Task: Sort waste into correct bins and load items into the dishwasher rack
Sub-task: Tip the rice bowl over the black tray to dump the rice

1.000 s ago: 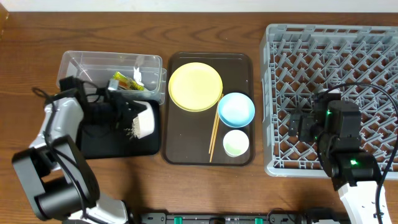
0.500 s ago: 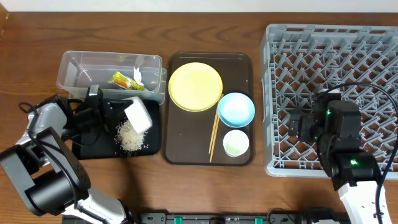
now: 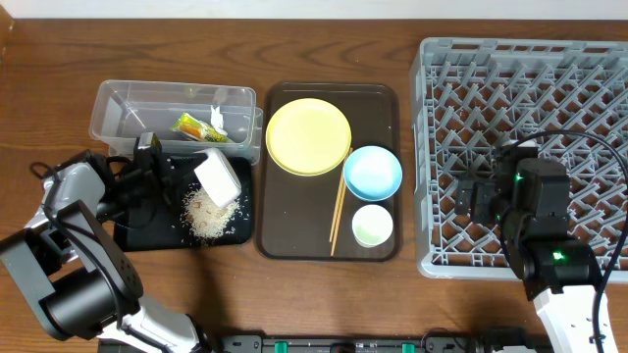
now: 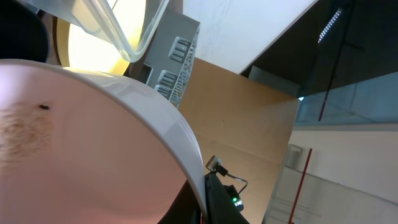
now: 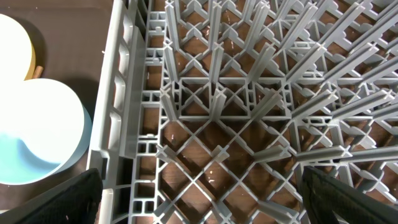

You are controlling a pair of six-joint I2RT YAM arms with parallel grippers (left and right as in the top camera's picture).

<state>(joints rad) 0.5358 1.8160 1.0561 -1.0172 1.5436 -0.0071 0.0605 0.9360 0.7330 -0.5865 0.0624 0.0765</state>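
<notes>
Your left arm reaches in from the lower left of the overhead view. The left gripper (image 3: 186,176) is clenched on the white bowl (image 3: 218,178), which is tipped on edge above the black tray (image 3: 155,231) with rice scraps (image 3: 206,216) heaped beneath it. The clear tub (image 3: 123,103), holding the snack wrapper (image 3: 194,127) and tissue (image 3: 218,120), lies just above. The brown serving tray (image 3: 385,98) borders close on the right, carrying the yellow plate (image 3: 308,136), light-blue bowl (image 3: 373,172), cup (image 3: 373,226) and chopsticks (image 3: 339,211). Your right gripper (image 3: 469,199) hovers empty with its jaws spread wide over the left side of the dishwasher rack (image 3: 520,69).
</notes>
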